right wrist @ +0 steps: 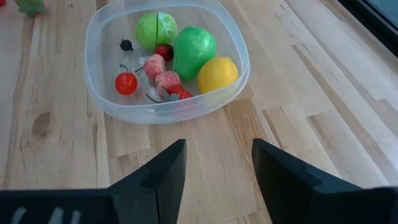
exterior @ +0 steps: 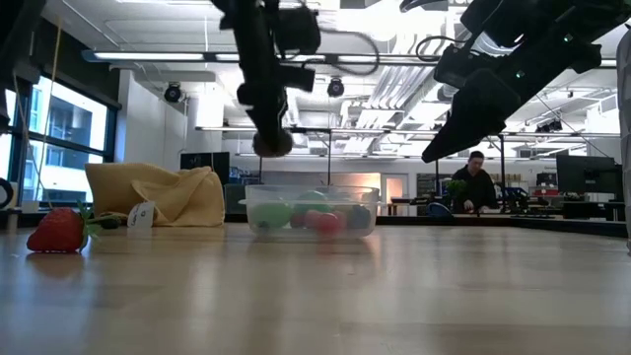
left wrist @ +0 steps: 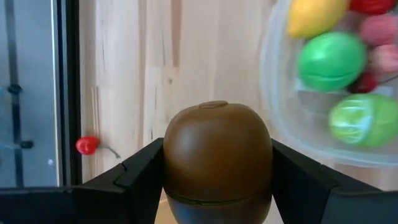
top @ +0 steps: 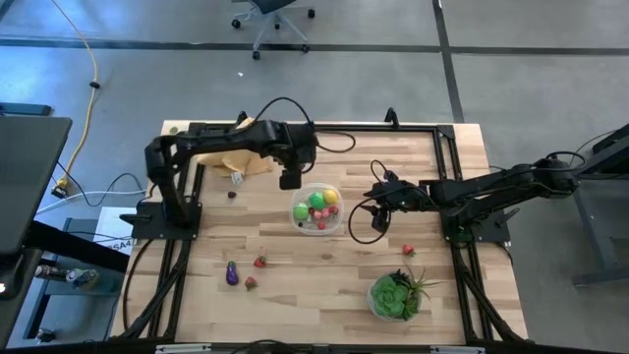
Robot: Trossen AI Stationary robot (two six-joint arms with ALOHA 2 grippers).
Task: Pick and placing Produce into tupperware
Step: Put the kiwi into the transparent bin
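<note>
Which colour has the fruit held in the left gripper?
Brown, a kiwi; clearest in the left wrist view.

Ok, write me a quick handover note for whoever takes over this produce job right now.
Left gripper: fingers shut on the brown kiwi, raised beside the tupperware, not yet over it.
Right gripper: open and empty, hovering on the tupperware's other side.
Done: lemon, green pieces and small red ones are in the tupperware.
Left: drop the kiwi in, then fetch the eggplant, the two strawberries near it, and the red piece by the leafy plant.
</note>
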